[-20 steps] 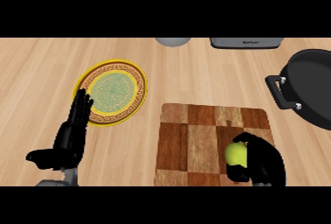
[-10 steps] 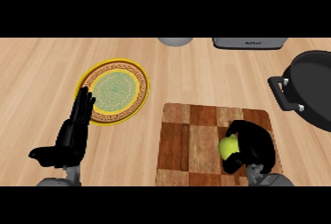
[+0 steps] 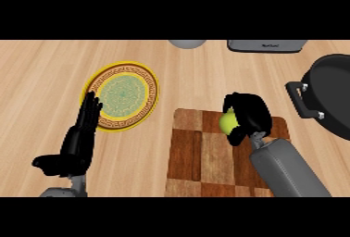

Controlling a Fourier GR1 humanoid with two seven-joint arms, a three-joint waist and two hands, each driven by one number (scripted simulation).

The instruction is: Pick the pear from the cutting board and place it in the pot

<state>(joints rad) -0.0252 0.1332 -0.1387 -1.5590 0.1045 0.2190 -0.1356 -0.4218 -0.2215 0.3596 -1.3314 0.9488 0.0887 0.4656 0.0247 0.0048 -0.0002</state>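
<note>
Right hand (image 3: 247, 115): curled round the pear (image 3: 228, 121), held over the board's (image 3: 205, 152) far edge; judged lifted for carrying to the pot (image 3: 335, 97)
Left hand (image 3: 80, 136): fingers straight, resting by the plate (image 3: 125, 96)
Hidden: most of the pear behind fingers; pot cut off at right, inside only partly seen

I see a round plate (image 3: 123, 96) with a yellow rim and a patterned green centre lying flat on the light wooden surface (image 3: 41, 74), left of middle. At the far edge, a grey rounded object (image 3: 187, 43) shows only partly, and just right of it sits a grey appliance (image 3: 266, 45), also cut off.
</note>
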